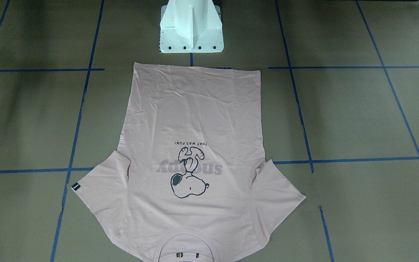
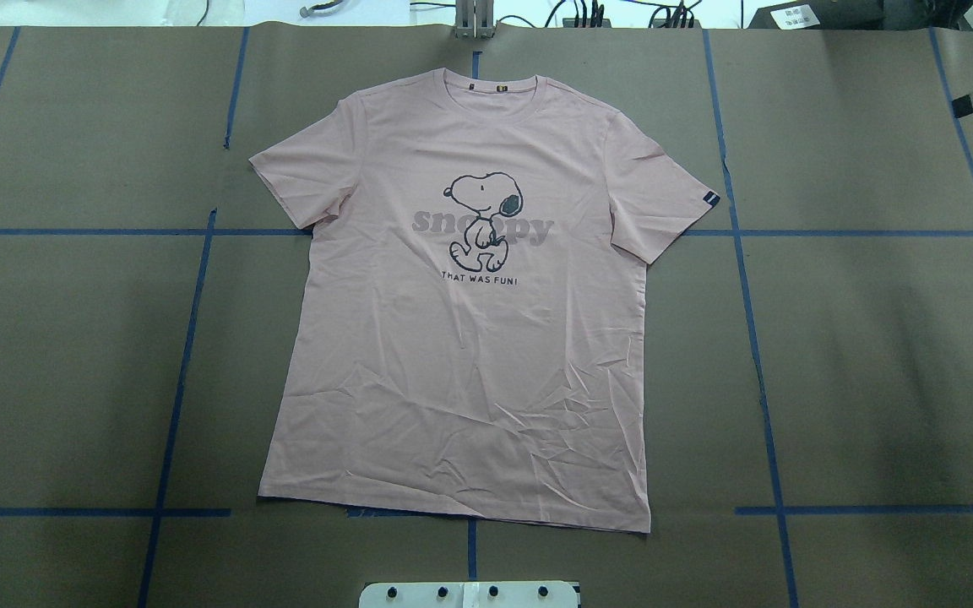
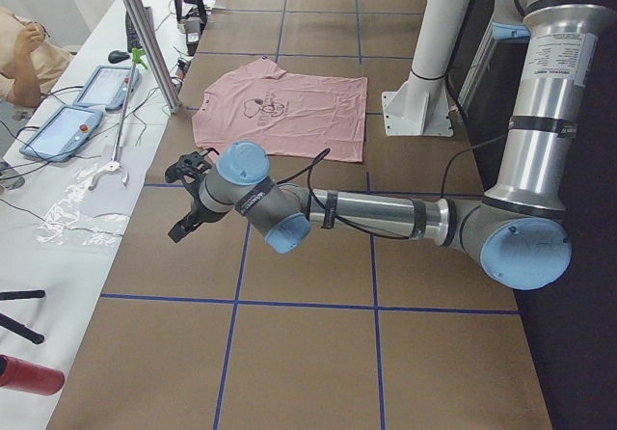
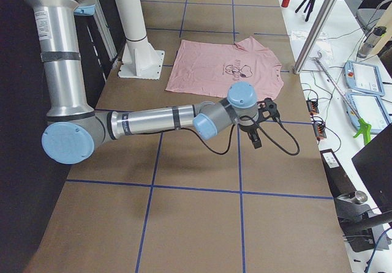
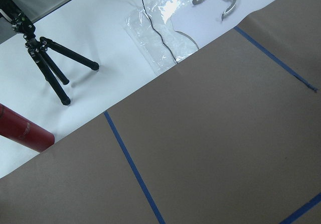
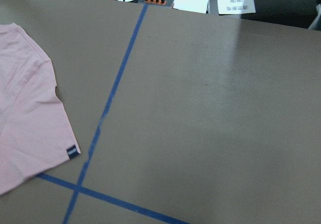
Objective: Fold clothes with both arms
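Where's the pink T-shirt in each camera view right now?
Front-facing: T-shirt centre, collar at bottom edge.
Overhead: T-shirt centre, collar at top.
Exterior left: T-shirt upper middle.
Exterior right: T-shirt upper middle.
Left wrist: not in view.
Right wrist: T-shirt, one sleeve, at left edge.
Landmark: white pedestal base near the hem.

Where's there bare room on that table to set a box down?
Wide bare brown paper lies either side of the pink T-shirt. The strip between its hem and the white pedestal base is narrow. The white bench beyond its collar is cluttered.
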Robot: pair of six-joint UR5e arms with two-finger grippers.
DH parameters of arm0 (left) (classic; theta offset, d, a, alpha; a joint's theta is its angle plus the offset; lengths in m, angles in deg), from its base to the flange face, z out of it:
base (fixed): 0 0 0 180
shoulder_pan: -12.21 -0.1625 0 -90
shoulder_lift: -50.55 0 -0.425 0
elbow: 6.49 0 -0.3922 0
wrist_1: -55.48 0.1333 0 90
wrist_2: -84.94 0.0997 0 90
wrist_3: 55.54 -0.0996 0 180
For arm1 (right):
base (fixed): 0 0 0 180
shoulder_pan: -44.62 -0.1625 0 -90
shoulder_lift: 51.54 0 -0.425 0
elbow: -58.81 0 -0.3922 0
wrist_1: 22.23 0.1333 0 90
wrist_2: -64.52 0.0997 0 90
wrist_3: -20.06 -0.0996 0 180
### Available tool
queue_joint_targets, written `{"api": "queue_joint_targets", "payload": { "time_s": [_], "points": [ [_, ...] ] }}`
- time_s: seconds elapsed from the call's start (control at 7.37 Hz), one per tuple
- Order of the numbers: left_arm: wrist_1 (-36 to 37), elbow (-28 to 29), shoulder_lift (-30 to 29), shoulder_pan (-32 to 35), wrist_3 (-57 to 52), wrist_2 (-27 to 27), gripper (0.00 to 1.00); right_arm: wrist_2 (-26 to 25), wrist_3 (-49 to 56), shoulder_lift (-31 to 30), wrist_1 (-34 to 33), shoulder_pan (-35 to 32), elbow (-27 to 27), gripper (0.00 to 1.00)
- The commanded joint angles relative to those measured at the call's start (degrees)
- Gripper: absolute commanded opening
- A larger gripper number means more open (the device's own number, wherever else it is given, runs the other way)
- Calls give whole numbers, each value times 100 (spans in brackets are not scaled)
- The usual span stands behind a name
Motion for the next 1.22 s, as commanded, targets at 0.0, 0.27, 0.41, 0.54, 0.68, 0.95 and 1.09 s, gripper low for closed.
{"api": "queue_joint_targets", "payload": {
  "time_s": [0.0,0.27,0.41,0.54,0.68,0.95,1.09],
  "points": [
    [-53,6,27,-127,25,24,100,-1223,-1723,653,57,1321,-50,99],
    [-53,-3,27,-136,42,-2,100,-2238,-2250,971,214,2056,-426,87],
    [-53,-3,27,-145,42,-2,100,-2268,-2442,1103,529,2119,-872,76],
    [-44,-3,27,-145,42,-2,100,-2407,-2766,1261,932,2268,-1286,70],
    [-44,-12,18,-145,121,-2,100,-2670,-2934,1280,1154,2478,-1525,66],
    [-53,-12,9,-162,139,-2,100,-2839,-2936,1254,1165,2699,-1615,63],
    [-53,-12,0,-162,139,-2,100,-2970,-2936,1279,1173,2752,-1737,63]
  ]
}}
